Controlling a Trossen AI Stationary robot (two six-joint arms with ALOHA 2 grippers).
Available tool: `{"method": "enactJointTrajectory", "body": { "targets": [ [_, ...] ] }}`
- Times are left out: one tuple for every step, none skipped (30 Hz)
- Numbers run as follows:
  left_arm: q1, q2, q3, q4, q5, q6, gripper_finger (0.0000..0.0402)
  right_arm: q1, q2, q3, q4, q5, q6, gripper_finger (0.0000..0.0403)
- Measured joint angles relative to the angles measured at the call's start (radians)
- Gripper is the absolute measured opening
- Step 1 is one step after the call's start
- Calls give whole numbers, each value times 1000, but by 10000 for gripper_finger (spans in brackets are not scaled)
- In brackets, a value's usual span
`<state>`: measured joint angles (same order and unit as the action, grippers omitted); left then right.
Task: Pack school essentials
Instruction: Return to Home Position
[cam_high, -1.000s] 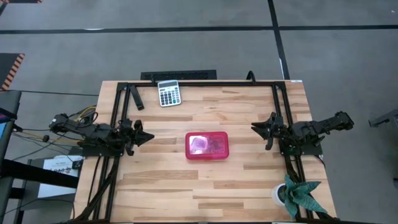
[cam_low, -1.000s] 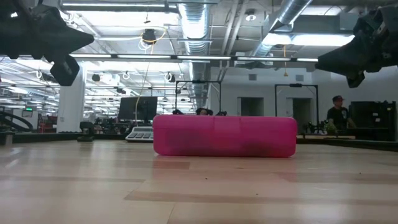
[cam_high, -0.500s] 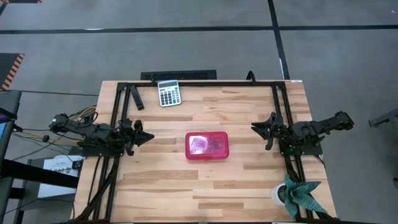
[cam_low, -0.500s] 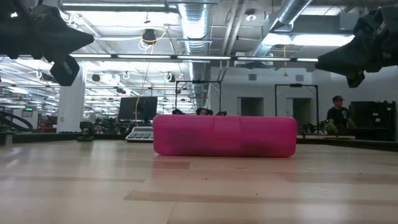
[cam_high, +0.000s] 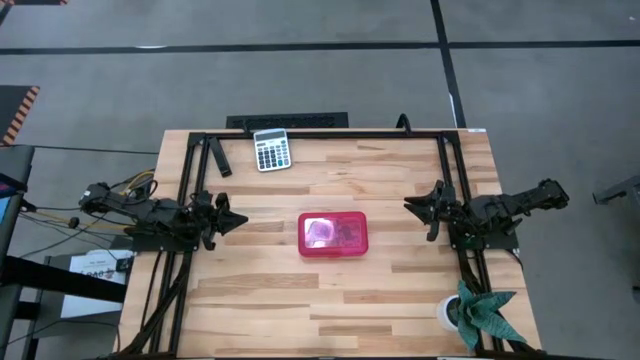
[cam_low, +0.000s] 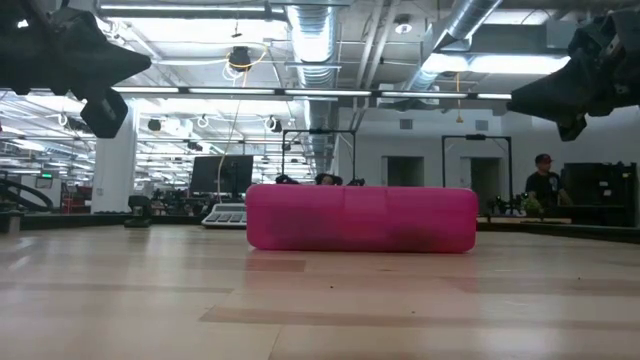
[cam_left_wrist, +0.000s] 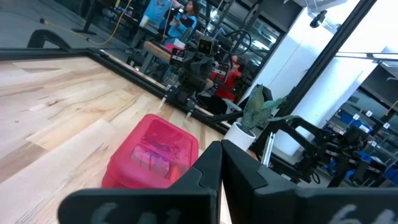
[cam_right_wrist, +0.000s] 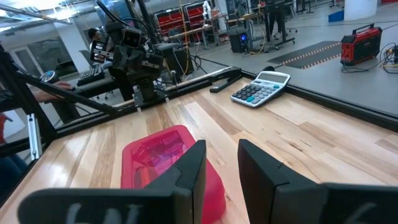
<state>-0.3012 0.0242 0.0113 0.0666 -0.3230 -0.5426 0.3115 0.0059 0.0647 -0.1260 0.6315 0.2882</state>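
One red case (cam_high: 333, 235), one calculator (cam_high: 271, 150), left gripper (cam_high: 240, 221) closed, empty — right gripper (cam_high: 409, 204) slightly parted, empty

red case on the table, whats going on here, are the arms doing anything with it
Nothing is being handled right now. The red case sits closed in the middle of the table, apart from both arms. The left claw, shut, and the right claw, slightly open, hang empty at the table's sides, pointing toward the case. A calculator lies at the far edge.
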Motion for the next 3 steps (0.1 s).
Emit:
{"method": "enactJointTrajectory", "body": {
  "targets": [
    [0, 0, 0, 0, 0, 0, 0, 0, 0, 0, 0, 0, 0, 102],
    [0, 0, 0, 0, 0, 0, 0, 0, 0, 0, 0, 0, 0, 102],
    [0, 0, 0, 0, 0, 0, 0, 0, 0, 0, 0, 0, 0, 102]
  ]
}}
